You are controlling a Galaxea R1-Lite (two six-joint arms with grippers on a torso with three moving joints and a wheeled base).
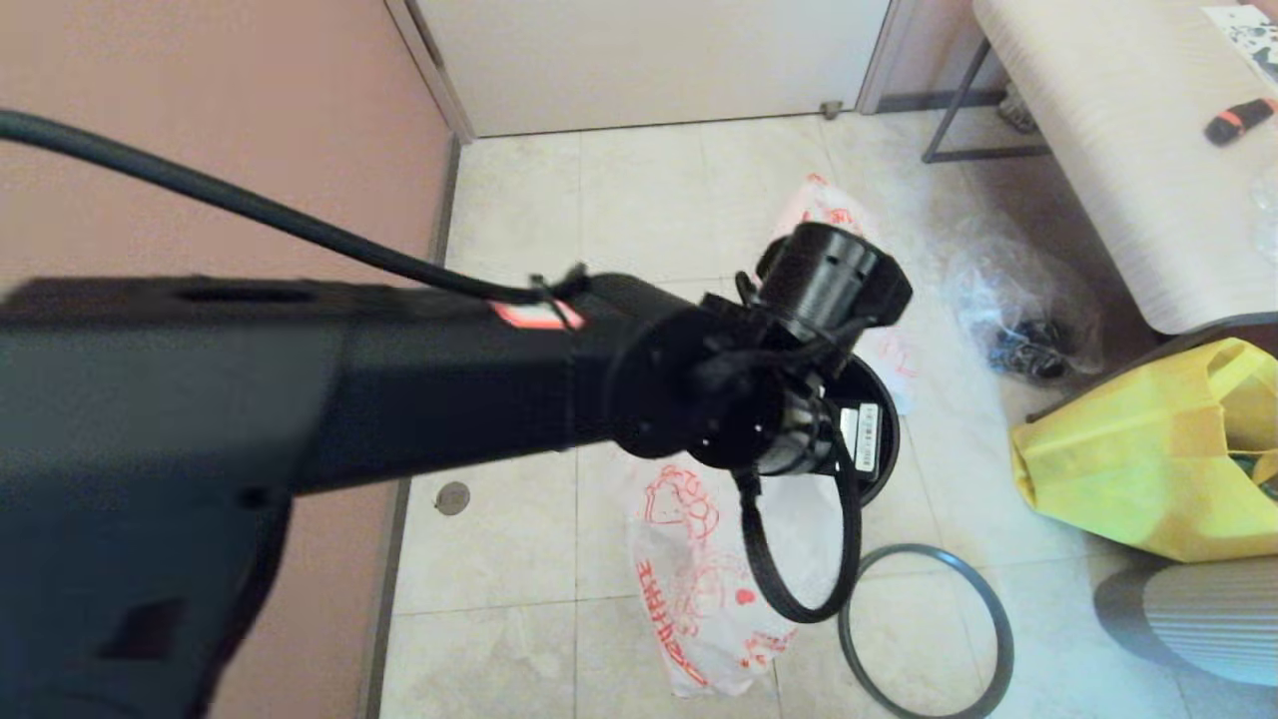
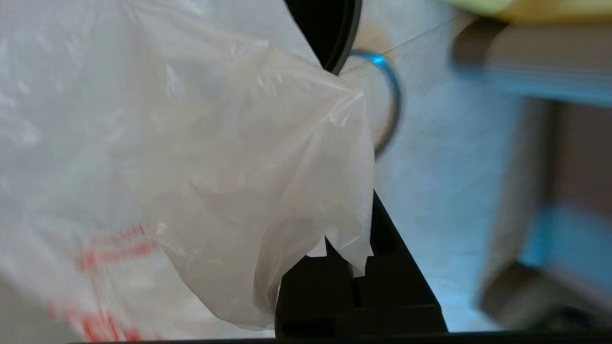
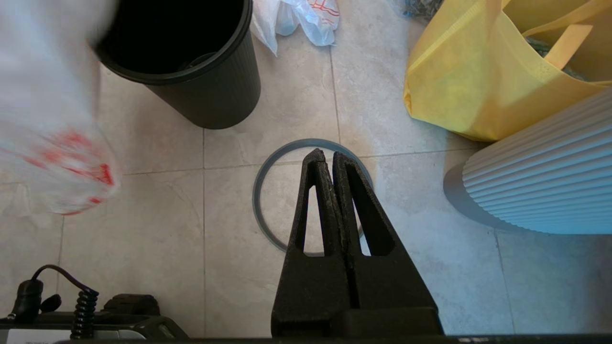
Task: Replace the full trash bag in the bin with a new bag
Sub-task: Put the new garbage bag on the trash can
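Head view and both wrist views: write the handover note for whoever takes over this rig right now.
Left end effector: shut on the new bag, which hangs limp beside the bin.
Right end effector: shut, empty, held back, pointing towards the hoop.
Things: the bin stands upright on the floor and looks empty. The hoop lies flat on the tiles in front of it. The full trash bag lies on the floor beyond the bin.
Done: full bag out, hoop off, new bag picked up.
Left: open the new bag into the bin, then fit the hoop over the rim.
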